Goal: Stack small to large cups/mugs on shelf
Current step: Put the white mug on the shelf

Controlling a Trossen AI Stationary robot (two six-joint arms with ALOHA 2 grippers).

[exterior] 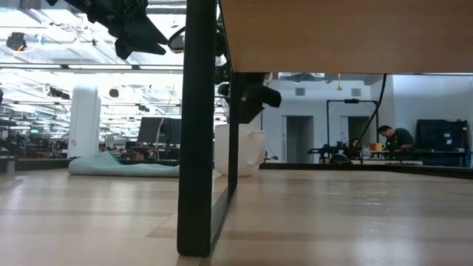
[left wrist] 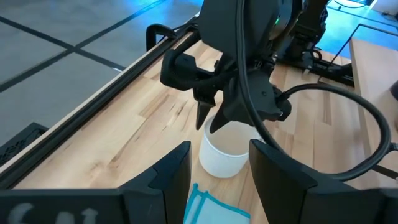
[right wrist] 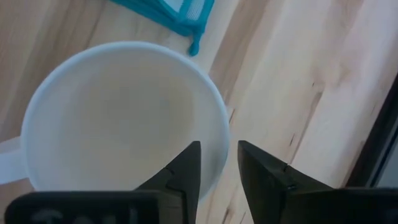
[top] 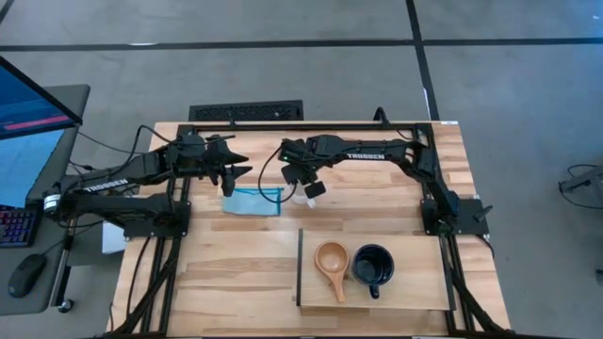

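Three cups are in view: a wooden cup (top: 332, 261) and a black mug (top: 373, 265) stand side by side on the shelf (top: 415, 287), and one white mug (right wrist: 118, 118) sits on the table (top: 236, 254) beside the blue cloth (top: 252, 201). The right gripper (right wrist: 217, 168) straddles the white mug's rim, one finger inside and one outside, not yet closed. The left gripper (left wrist: 217, 177) hovers near the cloth, fingers apart.

I see a planked light-wood tabletop (top: 236, 273) carrying everything here. On its near right part sits the shelf (top: 415, 287), a paler smooth board with a dark strip along its left edge. Two cups stand side by side on that board: the tan wooden cup (top: 332, 257) to the left, touching or just beside the glossy black mug (top: 374, 265). Farther back, directly on the planks, lie the blue cloth (top: 252, 201) and, just to its right, the white mug (exterior: 238, 150).
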